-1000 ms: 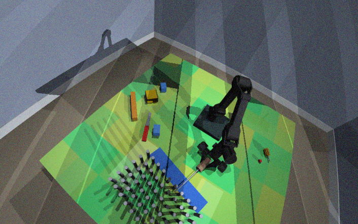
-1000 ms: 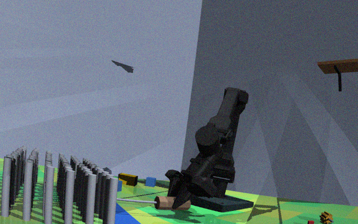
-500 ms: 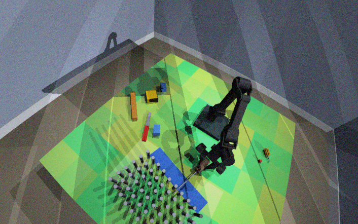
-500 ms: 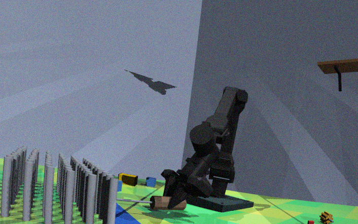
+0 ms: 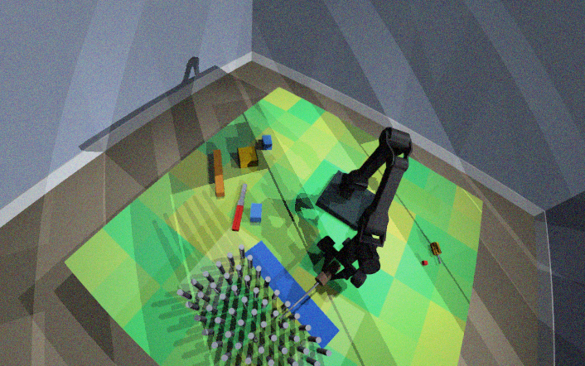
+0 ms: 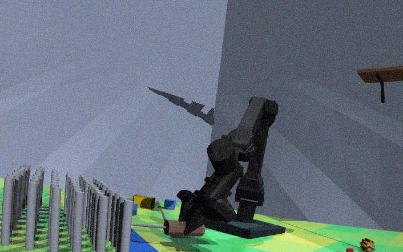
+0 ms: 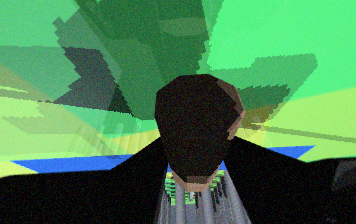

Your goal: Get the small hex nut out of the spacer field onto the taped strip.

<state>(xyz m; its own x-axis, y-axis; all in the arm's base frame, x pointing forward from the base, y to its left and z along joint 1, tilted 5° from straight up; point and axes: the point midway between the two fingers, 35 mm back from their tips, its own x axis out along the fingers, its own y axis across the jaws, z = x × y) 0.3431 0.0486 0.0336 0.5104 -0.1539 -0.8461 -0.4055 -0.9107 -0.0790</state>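
My gripper (image 5: pixel 333 266) (image 6: pixel 192 227) (image 7: pixel 193 139) is shut on the brown handle (image 5: pixel 322 277) (image 6: pixel 175 227) (image 7: pixel 197 110) of a tool, low over the table. Its thin grey rod (image 5: pixel 304 296) (image 6: pixel 148 226) runs across the blue taped strip (image 5: pixel 276 271) (image 6: pixel 139 242) (image 7: pixel 75 164), and its far end goes in among the front metal spacers (image 5: pixel 244 299) (image 6: pixel 79 213). The spacers in view stand upright. The tool's tip is hidden between them. I cannot make out the hex nut. A red-handled tool (image 5: pixel 237 217) with a grey blade lies beyond the strip's far end.
An orange bar (image 5: pixel 219 185), a yellow block (image 5: pixel 247 157) (image 6: pixel 144 202) and two blue blocks (image 5: pixel 266 142) (image 5: pixel 255 213) lie behind the field's far end. A small orange-brown item (image 5: pixel 435 248) (image 6: pixel 367 244) and a red cube (image 5: pixel 424 262) lie on the arm's other side.
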